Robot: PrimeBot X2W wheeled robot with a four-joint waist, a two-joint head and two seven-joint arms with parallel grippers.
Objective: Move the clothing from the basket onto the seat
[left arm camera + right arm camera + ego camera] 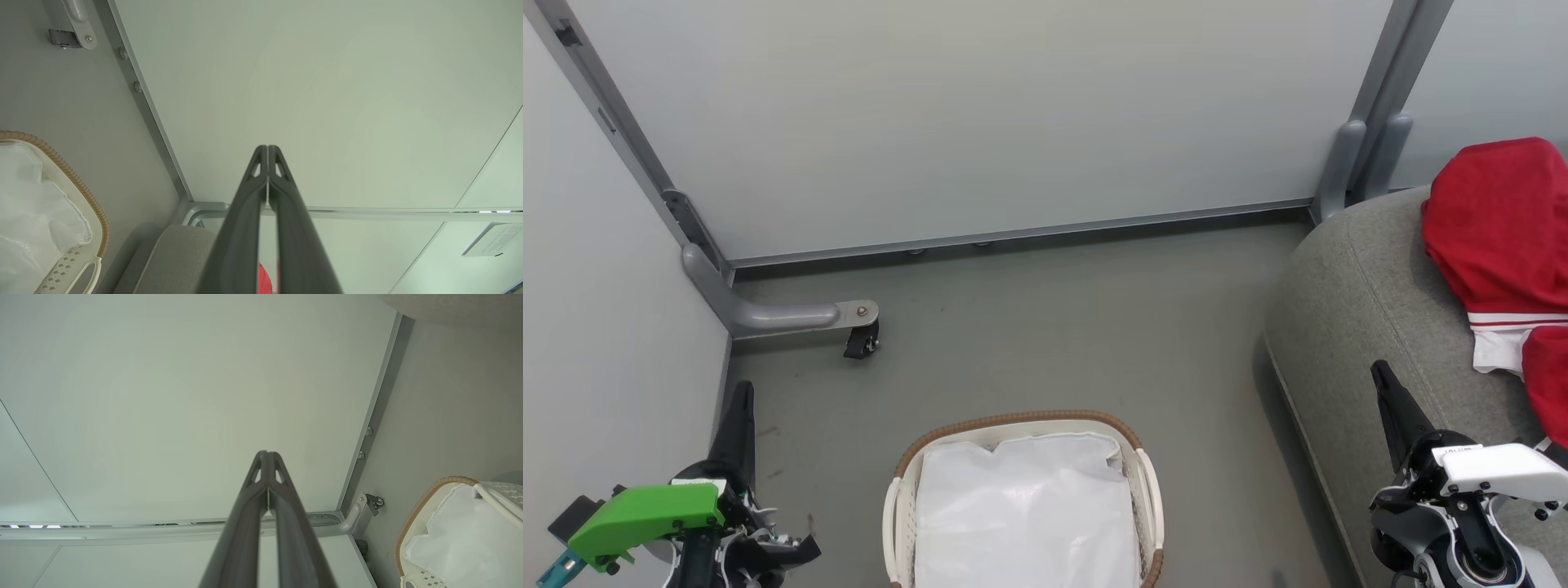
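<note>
The bright red soft clothing (1494,220) lies on the large grey woven seat (1356,294). The white perforated plastic basket (1013,418) holds only its white liner sheet (1025,514). The left gripper (742,392) and the right gripper (1380,371) have their fingers pressed together, empty. Probably it is enough to check that nothing red hides under the liner.

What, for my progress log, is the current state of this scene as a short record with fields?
clothing: red garment with a white, red-striped cuff, lying on the seat
seat: grey upholstered cushion, on the robot's right
basket: white perforated laundry basket with brown woven rim, on the floor ahead; no red clothing visible in it
liner sheet: white, covering the basket's inside
left gripper: shut, empty
right gripper: shut, empty, beside the seat
task status: appears done, judging by the visible part of the basket
</note>
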